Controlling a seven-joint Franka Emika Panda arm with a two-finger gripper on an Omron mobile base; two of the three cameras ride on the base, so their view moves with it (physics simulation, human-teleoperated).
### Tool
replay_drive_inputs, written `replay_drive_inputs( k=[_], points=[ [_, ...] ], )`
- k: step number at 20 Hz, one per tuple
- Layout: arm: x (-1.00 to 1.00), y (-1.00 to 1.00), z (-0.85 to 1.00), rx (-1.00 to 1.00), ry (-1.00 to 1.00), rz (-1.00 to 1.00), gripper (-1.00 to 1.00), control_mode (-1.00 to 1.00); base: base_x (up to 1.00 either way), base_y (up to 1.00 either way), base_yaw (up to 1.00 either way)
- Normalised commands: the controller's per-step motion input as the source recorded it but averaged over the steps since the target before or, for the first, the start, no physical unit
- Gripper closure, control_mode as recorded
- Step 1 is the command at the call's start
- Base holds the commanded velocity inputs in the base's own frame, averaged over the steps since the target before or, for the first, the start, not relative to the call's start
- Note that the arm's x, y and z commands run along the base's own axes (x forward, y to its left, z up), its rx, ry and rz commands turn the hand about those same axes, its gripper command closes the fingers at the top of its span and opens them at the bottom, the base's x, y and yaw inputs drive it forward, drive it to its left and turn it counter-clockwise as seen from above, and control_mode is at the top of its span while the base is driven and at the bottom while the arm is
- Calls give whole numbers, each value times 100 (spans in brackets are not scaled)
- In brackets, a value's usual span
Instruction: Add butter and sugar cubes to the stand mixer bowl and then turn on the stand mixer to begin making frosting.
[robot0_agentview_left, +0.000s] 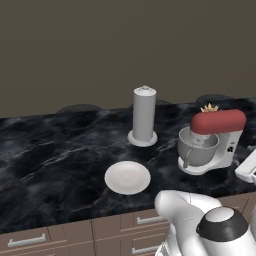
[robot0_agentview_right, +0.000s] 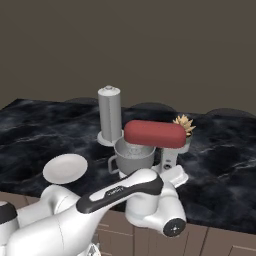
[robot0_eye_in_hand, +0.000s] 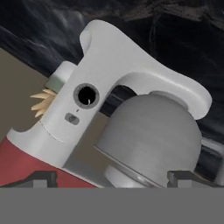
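Black marble desk (robot0_agentview_left: 55, 150) carries your stand mixer (robot0_agentview_left: 214, 140), its stand mixer bowl (robot0_agentview_left: 197, 148) beside the white plate (robot0_agentview_left: 127, 177); your gripper (robot0_eye_in_hand: 111, 177) faces the mixer, fingers parted

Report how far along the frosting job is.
Loaded but not done, apparently: the white plate lies bare, no butter or sugar cubes on it, though the stand mixer bowl's inside is not visible. In hand: the hand is close up to the stand mixer, facing its dark knob. Left: turning it on.
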Motion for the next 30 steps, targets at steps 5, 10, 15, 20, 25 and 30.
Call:
replay_drive_inputs(
  k=[5,10,15,20,25,30],
  points=[
    [10,-19,-2,-2,0,-6,-100,-100,0,0,0],
    [15,-10,-10,-2,1,-4,-100,-100,0,0,0],
    [8,0,-13,-1,0,-4,-100,-100,0,0,0],
    [0,0,-4,0,0,-3,-100,-100,0,0,0],
    [0,11,0,0,0,-7,-100,-100,0,0,0],
    [5,22,0,0,0,-7,-100,-100,0,0,0]
  ],
)
